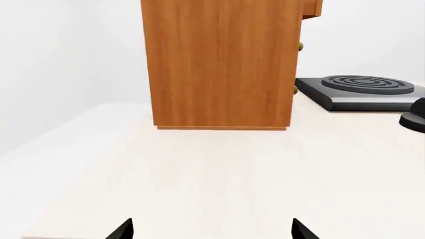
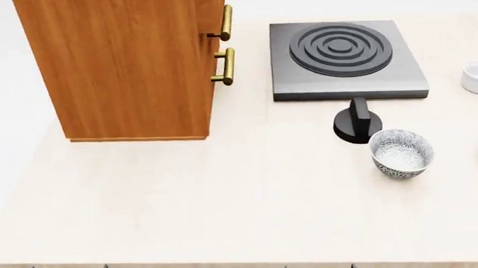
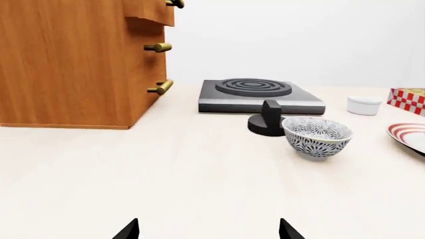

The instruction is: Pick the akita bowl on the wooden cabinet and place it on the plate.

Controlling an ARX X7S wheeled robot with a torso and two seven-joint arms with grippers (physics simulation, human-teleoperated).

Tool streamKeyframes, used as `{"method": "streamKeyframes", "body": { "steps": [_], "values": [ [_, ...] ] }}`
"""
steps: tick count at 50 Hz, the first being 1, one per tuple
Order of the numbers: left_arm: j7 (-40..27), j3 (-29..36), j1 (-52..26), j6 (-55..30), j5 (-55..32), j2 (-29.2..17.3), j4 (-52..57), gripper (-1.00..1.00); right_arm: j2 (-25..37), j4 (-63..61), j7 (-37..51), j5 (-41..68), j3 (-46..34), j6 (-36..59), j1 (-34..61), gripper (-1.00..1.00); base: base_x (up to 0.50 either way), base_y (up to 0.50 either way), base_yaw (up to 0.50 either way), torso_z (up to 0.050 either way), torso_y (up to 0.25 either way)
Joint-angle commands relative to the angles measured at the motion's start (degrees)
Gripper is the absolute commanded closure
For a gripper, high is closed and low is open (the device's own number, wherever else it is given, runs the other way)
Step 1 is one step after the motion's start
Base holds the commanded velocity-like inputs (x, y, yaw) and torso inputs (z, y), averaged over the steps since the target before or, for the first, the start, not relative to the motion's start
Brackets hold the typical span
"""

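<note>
1. The bowl (image 2: 401, 153) with the dark flower pattern sits on the counter (image 2: 225, 194), just beside the black knob (image 2: 357, 123) of the stove (image 2: 344, 59).
2. The plate (image 3: 410, 136) with red rings lies near the bowl, on the side away from the wooden cabinet (image 2: 125, 63).
3. The left gripper (image 1: 211, 230) is wide open and holds nothing.
4. The right gripper (image 3: 208, 230) is wide open too, holding nothing, well apart from the bowl.
5. A small white cup (image 3: 365, 105) stands near the stove.
</note>
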Motion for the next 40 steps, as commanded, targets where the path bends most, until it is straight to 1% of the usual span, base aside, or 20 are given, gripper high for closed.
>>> {"method": "streamKeyframes", "body": {
  "steps": [1, 4, 19, 31, 40],
  "values": [
    [-0.27, 0.52, -0.57, 0.40, -0.54, -0.28, -1.02, -1.00, 0.49, 0.07, 0.32, 0.66, -0.40, 0.03, 0.11, -1.00, 0.00, 0.00, 0.00, 0.000, 0.000],
    [-0.66, 0.68, 0.06, 0.26, -0.62, -0.30, 0.20, -1.00, 0.51, 0.08, 0.29, 1.18, -0.34, -0.26, 0.11, -1.00, -0.02, -0.06, 0.00, 0.000, 0.000],
    [-1.24, 1.33, -0.22, 0.77, -0.97, -0.71, -0.40, -1.00, 0.94, -0.14, -0.10, 3.11, -0.48, -1.99, -0.43, -1.00, -0.01, -0.01, 0.00, 0.000, 0.000],
    [-1.76, 1.81, -0.24, 0.59, -1.31, -1.07, -0.15, -1.00, 1.21, 0.40, 0.25, 3.55, -0.97, -1.68, -0.03, -1.00, -0.06, -0.47, 0.00, 0.000, 0.000],
    [-1.77, 1.94, -0.22, 0.49, -2.20, -1.38, 0.18, -1.00, 1.59, 0.18, 1.05, 2.48, -1.82, -1.40, 0.06, -1.00, 0.00, -0.01, 0.00, 0.000, 0.000]
  ]
}}
